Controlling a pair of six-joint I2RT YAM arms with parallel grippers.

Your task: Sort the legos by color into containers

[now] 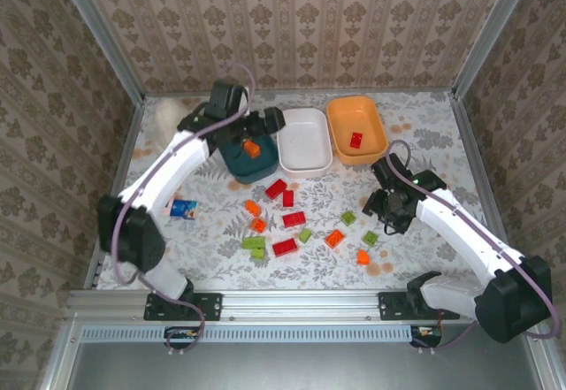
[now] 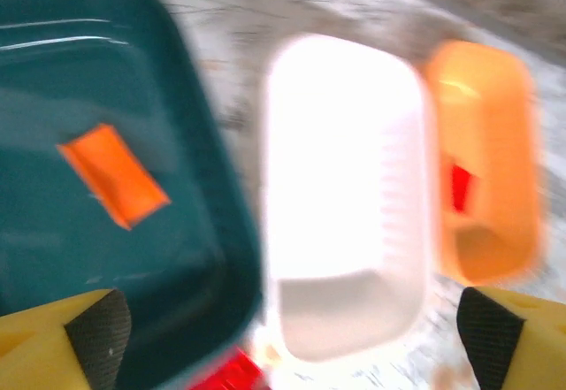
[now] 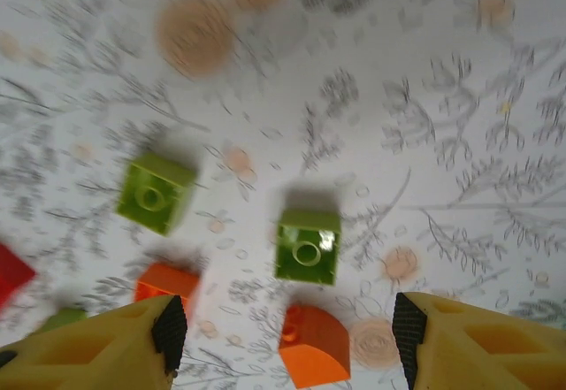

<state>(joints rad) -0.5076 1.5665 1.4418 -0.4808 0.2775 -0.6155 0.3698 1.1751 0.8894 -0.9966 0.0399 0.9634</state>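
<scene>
My left gripper (image 1: 258, 133) hangs open over the dark teal container (image 1: 239, 167), where one orange lego (image 2: 113, 175) lies; nothing sits between its fingertips (image 2: 97, 337). To the right of it are the white container (image 2: 345, 195) and the orange container (image 2: 482, 160), which holds a red lego (image 2: 460, 187). Low over the table, my right gripper (image 3: 289, 337) is open. An orange lego (image 3: 314, 346) lies on the cloth between its pads (image 3: 409, 337), untouched. A green lego (image 3: 307, 246) lies just beyond it. Red, orange and green legos (image 1: 285, 248) are scattered mid-table.
A white plush bear (image 1: 166, 114) sits at the back left corner. A small blue object (image 1: 183, 209) lies near the left arm. Metal posts and patterned walls close in the table on three sides.
</scene>
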